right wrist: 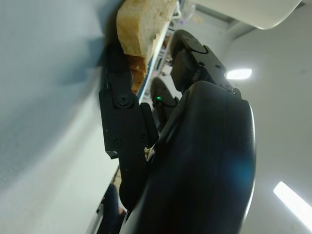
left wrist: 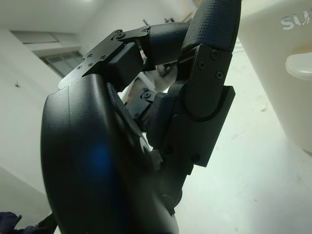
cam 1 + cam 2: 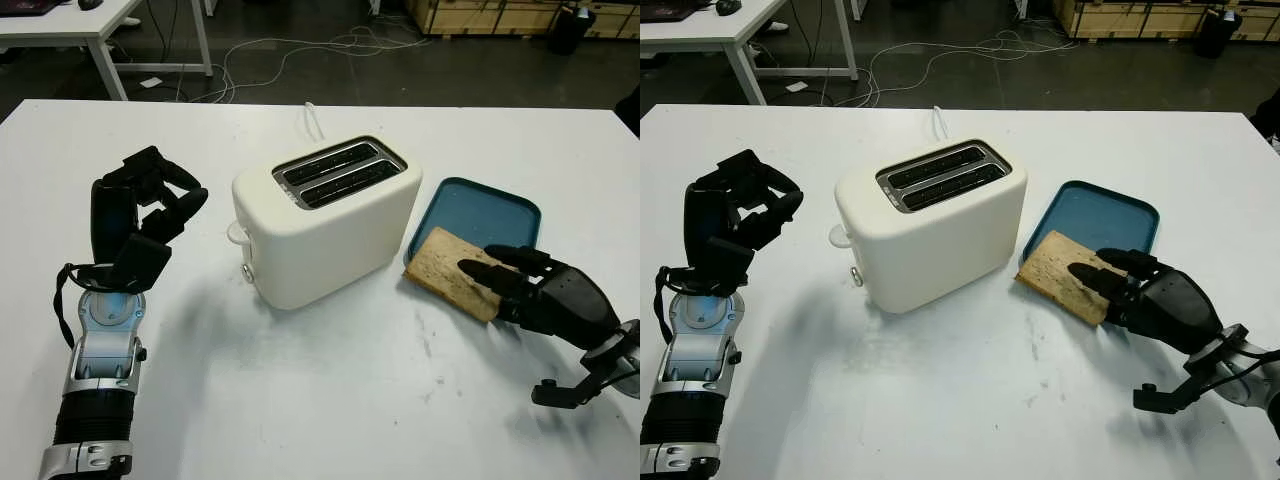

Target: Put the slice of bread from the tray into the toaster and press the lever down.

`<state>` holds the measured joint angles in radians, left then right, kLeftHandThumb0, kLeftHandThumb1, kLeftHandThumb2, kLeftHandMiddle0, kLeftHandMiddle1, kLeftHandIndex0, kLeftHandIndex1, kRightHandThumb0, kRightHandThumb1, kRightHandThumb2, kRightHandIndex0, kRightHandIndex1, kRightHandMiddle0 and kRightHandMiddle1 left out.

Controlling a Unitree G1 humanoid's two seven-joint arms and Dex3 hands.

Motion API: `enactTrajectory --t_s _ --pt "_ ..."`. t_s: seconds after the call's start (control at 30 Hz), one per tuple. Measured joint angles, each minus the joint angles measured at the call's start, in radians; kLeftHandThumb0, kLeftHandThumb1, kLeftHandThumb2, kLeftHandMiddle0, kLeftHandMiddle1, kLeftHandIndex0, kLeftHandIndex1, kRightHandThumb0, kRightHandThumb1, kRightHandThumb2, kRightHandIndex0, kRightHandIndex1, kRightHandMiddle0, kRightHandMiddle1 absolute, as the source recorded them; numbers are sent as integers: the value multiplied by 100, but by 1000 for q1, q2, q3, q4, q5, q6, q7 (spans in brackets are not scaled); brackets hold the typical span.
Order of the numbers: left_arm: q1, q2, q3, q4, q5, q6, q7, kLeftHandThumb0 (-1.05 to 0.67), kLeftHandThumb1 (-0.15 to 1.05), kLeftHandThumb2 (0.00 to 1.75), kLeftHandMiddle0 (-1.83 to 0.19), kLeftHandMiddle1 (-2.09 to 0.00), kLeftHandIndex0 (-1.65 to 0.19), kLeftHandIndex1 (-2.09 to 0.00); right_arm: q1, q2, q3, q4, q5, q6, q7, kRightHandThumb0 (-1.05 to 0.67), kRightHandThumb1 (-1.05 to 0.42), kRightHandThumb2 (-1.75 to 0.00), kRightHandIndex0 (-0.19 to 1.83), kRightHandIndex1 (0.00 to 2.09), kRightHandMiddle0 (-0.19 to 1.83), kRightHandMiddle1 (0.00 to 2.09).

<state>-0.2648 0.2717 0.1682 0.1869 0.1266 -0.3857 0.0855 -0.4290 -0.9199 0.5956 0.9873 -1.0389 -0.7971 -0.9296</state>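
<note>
Pick-up step: right hand (image 3: 545,290) fingers (image 3: 490,272) are closing on the bread (image 3: 450,270) at the tray (image 3: 480,210) edge; next, lift toward the toaster (image 3: 325,220) slots; left hand (image 3: 140,215) curled, empty.

The white table (image 3: 300,400) carries a few dark scuffs near its front right part. Beyond its far edge lies a dark floor (image 3: 480,75) with pale cables (image 3: 300,50) snaking across it. At the far left stands a white desk (image 3: 70,22), one leg (image 3: 203,40) reaching down to the floor, with a small white scrap (image 3: 152,82) lying near it. Wooden crates (image 3: 490,15) sit at the far right, a dark bin (image 3: 572,30) just beside them.
</note>
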Motion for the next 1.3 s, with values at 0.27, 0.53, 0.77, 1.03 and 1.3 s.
enactTrajectory --t_s 0.27,0.53,0.77,1.03,1.3 --pt "0 0 0 0 2 0 3 -98 92 19 -96 -156 -87 -128 -16 0 14 10 1 -25 -11 -27 -92 -12 41 142 46 92" --pt "0 -1 0 0 2 0 3 -98 92 17 -95 -156 -87 -127 -21 3 21 23 1 -7 -24 -46 -92 -57 42 174 13 173" --pt "0 -10 0 0 -1 0 2 -98 92 17 -95 -156 -87 -126 -21 20 46 17 -41 76 -140 -40 -92 -44 66 175 23 175" --pt "0 -11 0 0 0 0 3 -98 92 18 -94 -156 -86 -127 -28 20 3 -17 -20 74 -138 -37 -92 -46 61 175 15 175" --pt "0 -16 -1 1 0 0 3 -98 92 17 -95 -156 -85 -127 -69 20 -66 -63 58 17 -15 -46 -92 -55 59 175 25 175"
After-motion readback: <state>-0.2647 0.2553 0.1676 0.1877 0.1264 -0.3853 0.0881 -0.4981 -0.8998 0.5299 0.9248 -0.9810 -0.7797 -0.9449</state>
